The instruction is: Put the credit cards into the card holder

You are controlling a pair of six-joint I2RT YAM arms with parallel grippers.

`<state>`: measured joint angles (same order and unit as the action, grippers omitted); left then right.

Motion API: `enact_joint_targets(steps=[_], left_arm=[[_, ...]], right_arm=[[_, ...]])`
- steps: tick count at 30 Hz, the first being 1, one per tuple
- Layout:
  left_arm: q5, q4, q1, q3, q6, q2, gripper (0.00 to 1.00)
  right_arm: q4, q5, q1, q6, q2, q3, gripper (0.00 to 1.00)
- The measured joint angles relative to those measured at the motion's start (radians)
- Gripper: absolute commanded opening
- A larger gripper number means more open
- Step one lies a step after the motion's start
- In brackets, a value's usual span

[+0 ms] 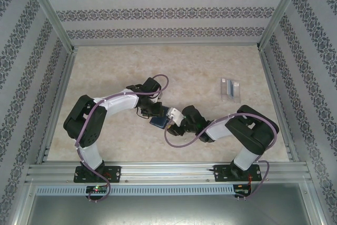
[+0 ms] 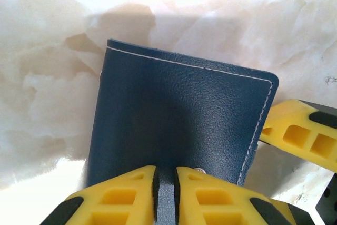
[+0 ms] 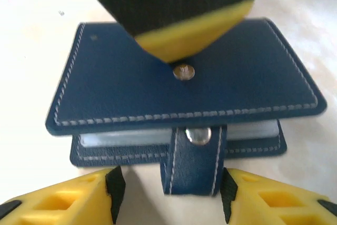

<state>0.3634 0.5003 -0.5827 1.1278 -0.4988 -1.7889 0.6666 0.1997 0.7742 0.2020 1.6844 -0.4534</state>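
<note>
At centre of table (image 1: 221, 59), card holder (image 1: 158, 121) lies folded, snap tab (image 3: 194, 164) undone. Left gripper (image 2: 166, 191) is over its cover. Right gripper (image 3: 168, 197) wide, straddling tab. We judge tab step in hand; next we need right jaws closing squarely on tab.

This is a robotics lab cell, a purpose-built test enclosure and not a lived-in room. Bare aluminium profile posts (image 1: 49, 11) frame wall panels (image 1: 158, 14) papered in a repeating grey ornamental stripe, standing round a marble-patterned tabletop (image 1: 174, 61). The left arm (image 1: 84, 122) and right arm (image 1: 253, 130) are bolted to an aluminium rail (image 1: 168, 171) at the near edge. Purple cables (image 1: 166, 135) loop along them above a slotted cable duct (image 1: 158, 189).
</note>
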Motion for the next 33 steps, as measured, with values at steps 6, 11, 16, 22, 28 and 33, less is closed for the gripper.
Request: enact_joint_targets(steps=[6,11,16,22,28,33], left_arm=[[-0.008,-0.001,0.0,-0.002,-0.003,0.0,0.19],[-0.013,-0.001,0.0,-0.002,-0.003,0.0,0.2],[-0.013,-0.001,0.0,-0.002,-0.01,0.0,0.25],[-0.012,-0.004,0.0,-0.003,-0.025,0.0,0.26],[0.018,-0.064,-0.019,-0.003,-0.044,-0.035,0.22],[0.017,-0.072,-0.021,0.001,-0.056,-0.046,0.22]], right_arm=[[0.043,0.002,0.0,0.019,0.023,-0.01,0.29],[0.089,-0.008,-0.005,0.031,0.023,0.008,0.19],[0.252,-0.034,-0.006,-0.005,0.034,0.109,0.19],[0.435,-0.065,-0.006,-0.032,0.08,0.18,0.2],[0.506,-0.052,-0.006,-0.04,0.098,0.195,0.19],[0.536,-0.048,-0.006,-0.042,0.103,0.211,0.19]])
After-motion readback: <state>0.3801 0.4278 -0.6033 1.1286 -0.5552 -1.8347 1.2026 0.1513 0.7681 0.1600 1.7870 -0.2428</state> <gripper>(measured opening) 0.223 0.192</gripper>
